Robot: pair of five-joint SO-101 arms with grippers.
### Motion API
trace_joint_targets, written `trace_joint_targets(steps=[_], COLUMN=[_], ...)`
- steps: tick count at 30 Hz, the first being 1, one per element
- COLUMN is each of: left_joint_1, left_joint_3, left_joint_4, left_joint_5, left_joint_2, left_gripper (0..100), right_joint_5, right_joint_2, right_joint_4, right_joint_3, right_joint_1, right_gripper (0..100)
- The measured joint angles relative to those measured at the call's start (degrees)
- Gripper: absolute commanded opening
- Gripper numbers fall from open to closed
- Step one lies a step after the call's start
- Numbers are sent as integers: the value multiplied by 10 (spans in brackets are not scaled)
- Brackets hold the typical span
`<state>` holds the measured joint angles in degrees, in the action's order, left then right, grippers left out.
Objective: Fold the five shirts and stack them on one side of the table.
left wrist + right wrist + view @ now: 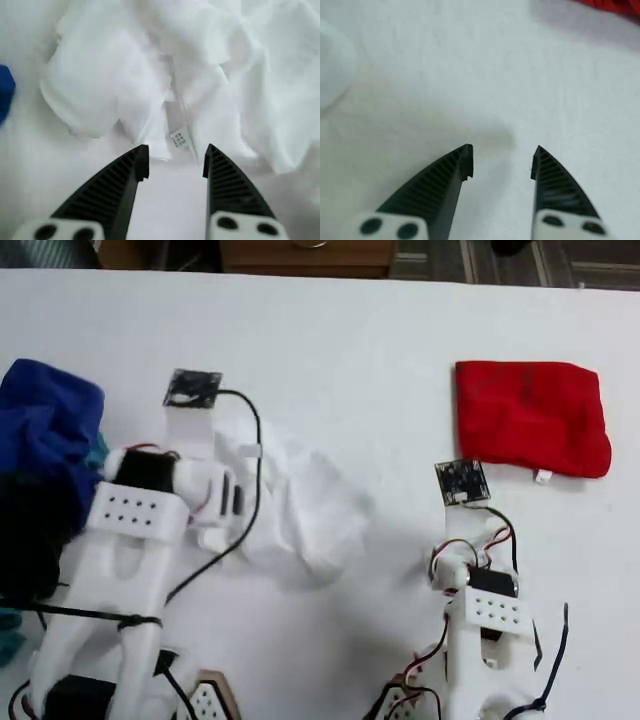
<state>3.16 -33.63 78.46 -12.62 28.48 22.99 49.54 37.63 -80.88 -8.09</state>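
The white worktop carries everything I have to work with. Biggest on it is the unfolded heap on the left arm's side, blue on top with dark and teal cloth beneath. The frame cuts it off and the left arm covers part of it, so I cannot say how many shirts are in it.

Next is the white shirt, crumpled near the middle, just beside that arm. It blends into the surface, and its outline is hard to trace from above. The red shirt lies folded flat toward the right side, well apart from the rest, and I take it to be the start of the stack.

My left end effector hangs low over the white shirt's edge with its jaws spread and nothing between them. It is lined up on the fold by the small label, a sensible place to pinch. My right end effector is likewise spread and empty above bare worktop, near the red shirt's edge. I judge it is parked clear of the cloth.
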Motion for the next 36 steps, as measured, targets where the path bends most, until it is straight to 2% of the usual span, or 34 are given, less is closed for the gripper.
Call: trace_joint_targets(steps=[3, 6, 15, 25, 36], left_joint_1=[45, 74, 83, 84, 87], left_joint_3=[-39, -101, -243, -258, -258], left_joint_4=[-4, -44, -200, -293, -323], left_joint_5=[-24, -33, -34, -74, -74], left_joint_2=[0, 0, 0, 0, 0], left_gripper=[199, 199, 199, 197, 195], right_joint_5=[0, 0, 0, 0, 0], right_joint_2=[0, 0, 0, 0, 0], right_joint_4=[0, 0, -8, -10, -10], right_joint_3=[0, 0, 0, 0, 0], right_joint_1=[0, 0, 0, 0, 0], right_gripper=[191, 191, 191, 190, 190])
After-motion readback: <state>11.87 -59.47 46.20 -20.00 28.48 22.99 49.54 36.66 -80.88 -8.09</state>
